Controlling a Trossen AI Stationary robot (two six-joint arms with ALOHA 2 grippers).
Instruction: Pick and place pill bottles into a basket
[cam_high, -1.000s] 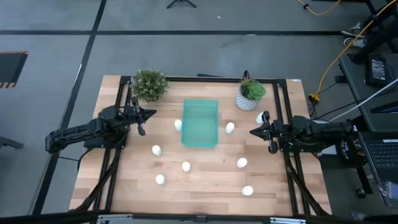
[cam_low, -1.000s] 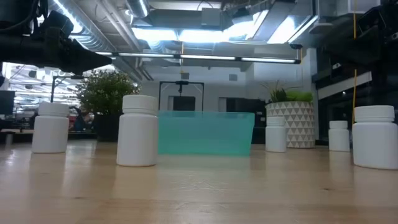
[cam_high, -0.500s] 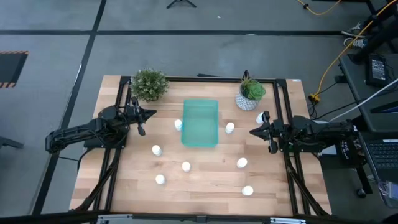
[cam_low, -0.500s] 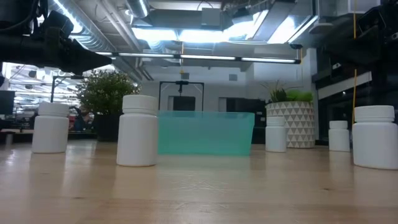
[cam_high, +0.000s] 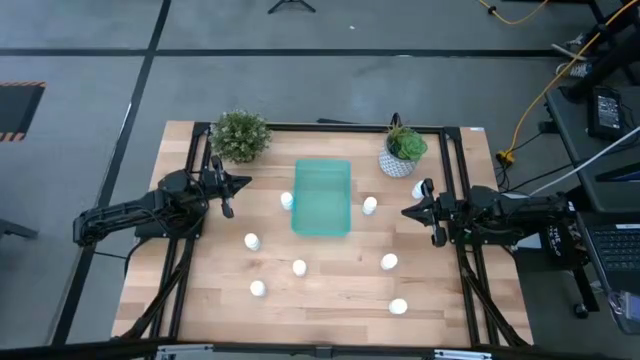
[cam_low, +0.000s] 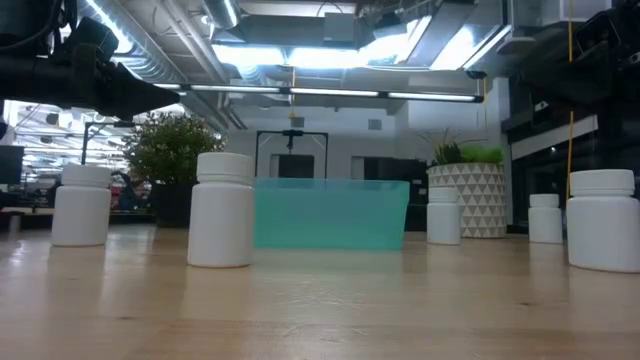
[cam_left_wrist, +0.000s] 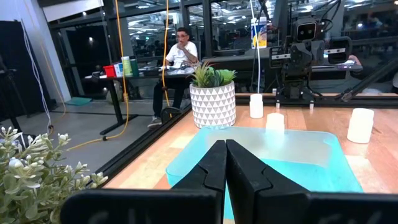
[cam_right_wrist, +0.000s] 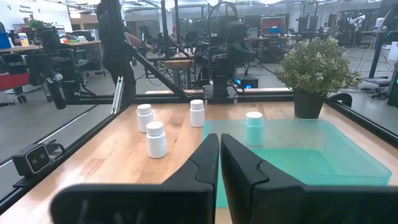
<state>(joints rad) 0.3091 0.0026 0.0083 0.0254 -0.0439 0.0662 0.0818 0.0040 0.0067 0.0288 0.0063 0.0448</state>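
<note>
The teal tray (cam_high: 321, 198) lies on the table's middle, toward the far side. Several small white pill bottles stand upright on their bases around it: one by its left side (cam_high: 287, 200), one by its right side (cam_high: 370, 205), others nearer the front (cam_high: 299, 267) (cam_high: 388, 262). My left gripper (cam_high: 247, 181) is shut and empty, left of the tray; its wrist view (cam_left_wrist: 225, 149) looks over the tray (cam_left_wrist: 261, 155). My right gripper (cam_high: 404, 212) is shut and empty, right of the tray; its wrist view (cam_right_wrist: 219, 140) shows the tray (cam_right_wrist: 298, 155) and bottles (cam_right_wrist: 155, 139).
A bushy plant (cam_high: 240, 135) stands at the far left. A plant in a white patterned pot (cam_high: 403, 150) stands at the far right. Black frame rails (cam_high: 190, 250) run along both table sides. A person (cam_left_wrist: 180, 56) sits beyond the table.
</note>
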